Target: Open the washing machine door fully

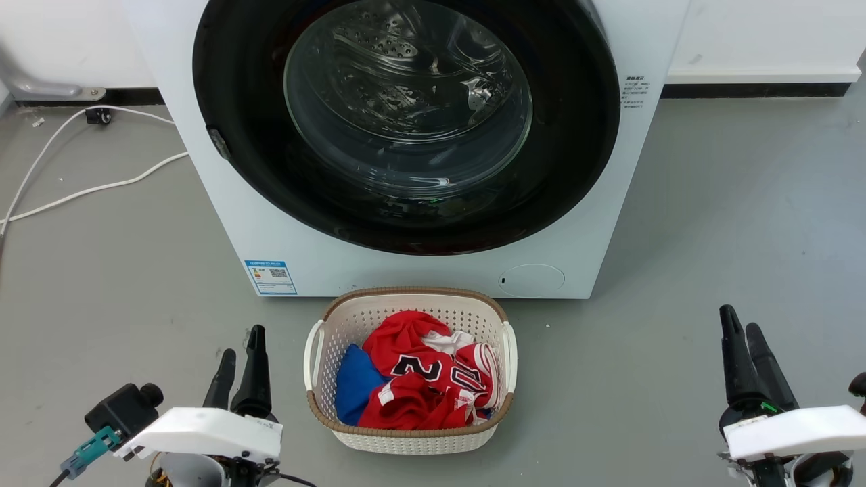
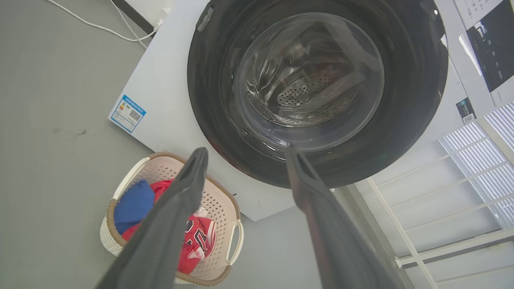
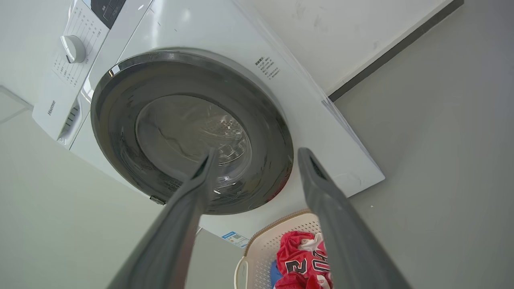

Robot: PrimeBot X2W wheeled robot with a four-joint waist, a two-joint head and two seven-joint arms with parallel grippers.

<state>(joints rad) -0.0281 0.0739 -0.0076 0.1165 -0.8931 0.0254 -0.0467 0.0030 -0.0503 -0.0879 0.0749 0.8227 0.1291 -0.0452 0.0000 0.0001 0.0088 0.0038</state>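
Inventory, head view: one washing machine [image 1: 223,223], one washing machine door [image 1: 406,122], one laundry basket [image 1: 406,292], two grippers, one blue-edged label [image 1: 270,277] and one white cable [image 1: 101,186] looping over the grey floor [image 1: 710,203].

The door was seated flush against the white machine front, shut, at 12 o'clock in the head view. One small grey tab [image 1: 216,142] sat on the door rim at 9 o'clock. The basket stood on the floor at 6 o'clock from the door, just in front of the machine (contents: one red jersey [image 1: 419,379] with black numerals, one blue cloth [image 1: 355,385], some white fabric).

The left gripper [image 1: 242,341] was at 7 o'clock in that view, the right gripper [image 1: 739,318] at 4 o'clock, with the basket between them. Both were well apart from the door and touched nothing.

Door position relative to the jaws:
- Left gripper: door toward 1 o'clock. In the left wrist view the jaws of the left gripper [image 2: 247,151] stood spread and empty, with the door [image 2: 317,88] beyond the tips.
- Right gripper: door toward 11 o'clock. In the right wrist view the jaws of the right gripper [image 3: 258,150] stood spread and empty, with the door [image 3: 188,132] beyond the left tip.
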